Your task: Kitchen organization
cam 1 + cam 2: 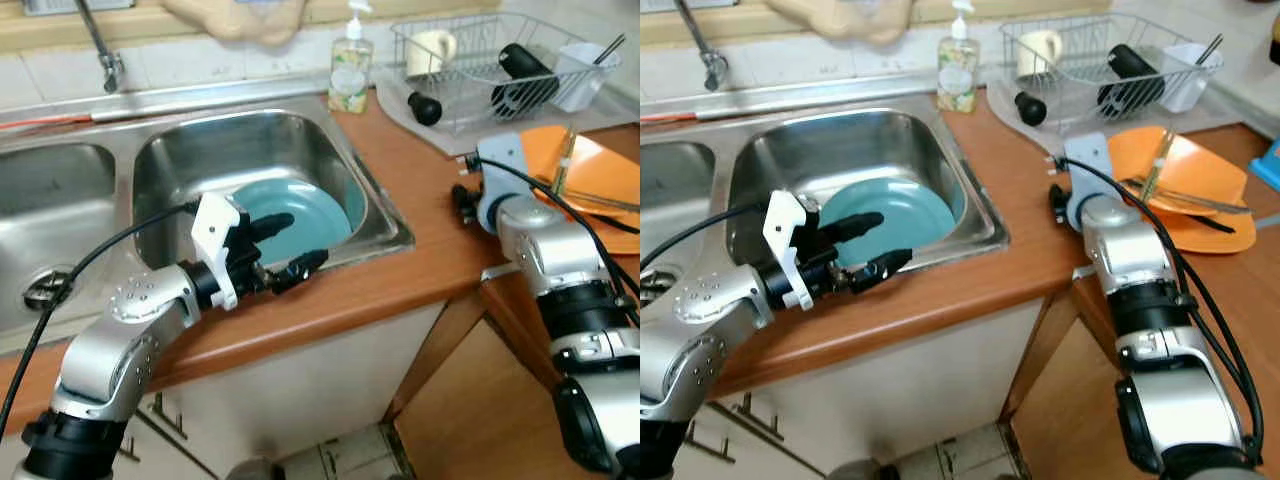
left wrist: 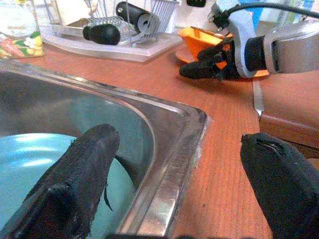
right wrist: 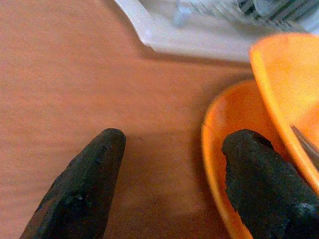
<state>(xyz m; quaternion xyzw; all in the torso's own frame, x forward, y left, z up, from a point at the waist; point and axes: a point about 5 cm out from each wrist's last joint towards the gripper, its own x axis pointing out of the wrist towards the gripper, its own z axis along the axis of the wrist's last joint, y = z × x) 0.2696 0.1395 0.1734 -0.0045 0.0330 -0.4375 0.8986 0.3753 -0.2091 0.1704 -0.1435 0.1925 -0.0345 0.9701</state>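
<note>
Plates sit in two spots in this kitchen, and each end effector hovers near one of them. Left end effector (image 1: 287, 245) has its two black fingers spread apart and holds nothing; one finger reaches over the sink basin (image 1: 190, 170) above the teal plate (image 1: 320, 215), the other hangs over the wooden tabletop just outside the steel front rim, right at the basin's near corner. That teal plate lies inside the right-hand basin, flat on its bottom. Right end effector (image 3: 169, 164) also stands open and empty, low over the wooden tabletop (image 1: 430, 200), with one fingertip (image 3: 82, 186) above bare wood and the other above the edge of the orange plate (image 1: 1205, 225). On that plate rests an orange bowl (image 1: 1180, 160), and some utensils (image 1: 1185, 198) lie across the pair; I can't make out exactly what they are. Behind them, on a pale tray, stands a wire dish rack (image 1: 480, 60) holding a cream mug (image 1: 430, 48), a black bottle (image 1: 525, 75) and a white holder for cutlery. A soap dispenser (image 1: 350, 65) stands upright on the tabletop just beside the back corner of the sink, and the tap (image 1: 100, 45) rises at the back between the two basins. Below the tabletop a wooden cupboard door (image 1: 470, 400) hangs open.
</note>
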